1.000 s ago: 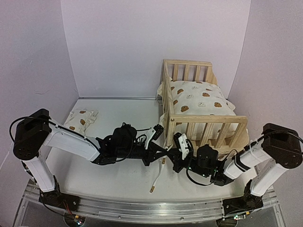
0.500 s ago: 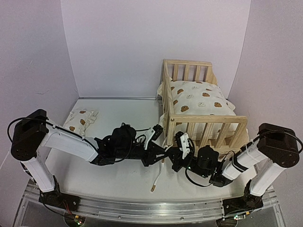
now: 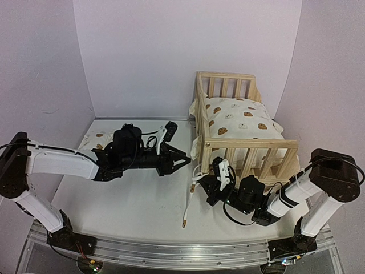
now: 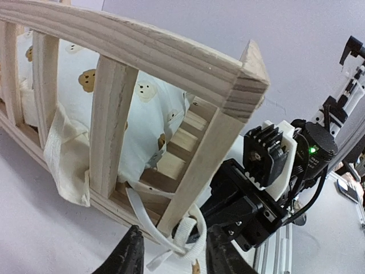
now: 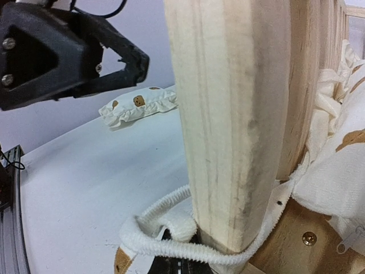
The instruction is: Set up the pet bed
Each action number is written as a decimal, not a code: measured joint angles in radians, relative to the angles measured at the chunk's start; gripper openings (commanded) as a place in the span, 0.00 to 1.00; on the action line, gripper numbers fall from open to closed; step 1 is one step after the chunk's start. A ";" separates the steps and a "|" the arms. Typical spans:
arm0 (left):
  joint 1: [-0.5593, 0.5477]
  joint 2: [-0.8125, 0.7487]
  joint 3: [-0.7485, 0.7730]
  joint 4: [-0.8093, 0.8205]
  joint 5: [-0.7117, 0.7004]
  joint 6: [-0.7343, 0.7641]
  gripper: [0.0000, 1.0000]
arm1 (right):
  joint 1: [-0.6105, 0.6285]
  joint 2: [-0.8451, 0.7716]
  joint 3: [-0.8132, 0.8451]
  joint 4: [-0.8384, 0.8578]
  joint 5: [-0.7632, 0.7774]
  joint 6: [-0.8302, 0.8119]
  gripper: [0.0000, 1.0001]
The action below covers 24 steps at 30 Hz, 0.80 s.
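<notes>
The pet bed's pine frame (image 3: 228, 149) stands at the right with the bear-print cushion (image 3: 239, 123) inside it. A white cushion tie (image 3: 187, 206) wraps the near-left post (image 4: 211, 165) and trails onto the table. My right gripper (image 3: 201, 182) sits at that post's foot, shut on a fold of the tie (image 5: 171, 237). My left gripper (image 3: 183, 160) is open, a short way left of the post, nothing between its fingers (image 4: 130, 254). The small matching pillow (image 3: 94, 142) lies at the far left, partly hidden by my left arm.
White walls close in the back and both sides. The tie's tan tip (image 3: 183, 219) rests on the table in front of the post. A metal rail (image 3: 171, 251) runs along the near edge by the arm bases.
My left gripper has opened, let go of the tie and drawn back up and to the left, away from the post. The right gripper has stayed at the post's foot.
</notes>
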 measured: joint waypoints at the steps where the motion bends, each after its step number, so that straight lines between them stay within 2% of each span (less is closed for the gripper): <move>1: 0.008 0.019 0.028 -0.020 0.017 0.008 0.28 | 0.000 0.000 0.000 0.000 0.000 -0.001 0.00; 3: 0.016 0.089 0.108 -0.056 0.062 0.038 0.23 | 0.000 0.000 0.000 0.000 0.000 -0.002 0.00; 6: 0.015 0.175 0.172 -0.085 0.132 0.089 0.22 | 0.000 0.000 0.000 0.001 -0.001 -0.002 0.00; 13: 0.011 0.229 0.175 -0.152 0.234 0.188 0.27 | 0.000 0.000 0.000 0.002 -0.002 -0.002 0.00; 24: 0.011 0.284 0.194 -0.165 0.247 0.234 0.27 | -0.002 0.000 0.000 0.004 -0.007 -0.002 0.00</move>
